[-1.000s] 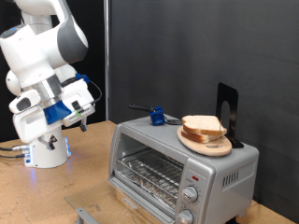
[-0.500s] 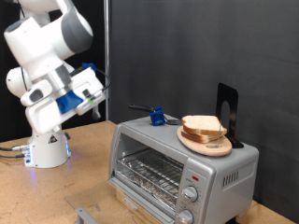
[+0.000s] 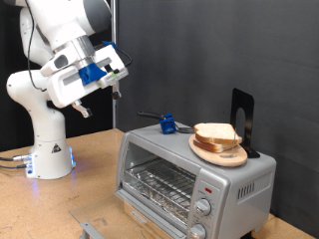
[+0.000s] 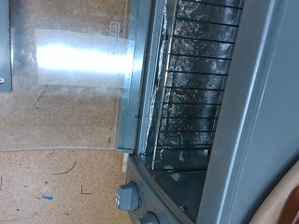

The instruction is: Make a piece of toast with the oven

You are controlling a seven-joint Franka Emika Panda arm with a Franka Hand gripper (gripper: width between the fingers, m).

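Note:
The silver-grey oven [image 3: 194,174] stands on the wooden table at the exterior view's lower right. Its glass door [image 4: 79,75] is folded down open, and the wire rack [image 4: 196,84] inside is bare. Two stacked slices of toast [image 3: 215,132] lie on a round wooden plate [image 3: 221,152] on the oven's roof. My gripper [image 3: 119,82] hangs high in the air to the exterior view's left of the oven, well above its roof and apart from everything. Nothing shows between its fingers. The wrist view looks down at the open oven mouth and its knobs [image 4: 128,196], and no fingers appear there.
A blue-and-black tool [image 3: 166,123] lies on the oven roof to the left of the plate. A black upright stand [image 3: 242,119] rises at the roof's far right. The robot base [image 3: 50,154] sits on the table at the left, with a black curtain behind.
The arm has swung upward and toward the exterior view's right, carrying the gripper from low beside the base to high near the oven. Toast, plate and oven have not moved.

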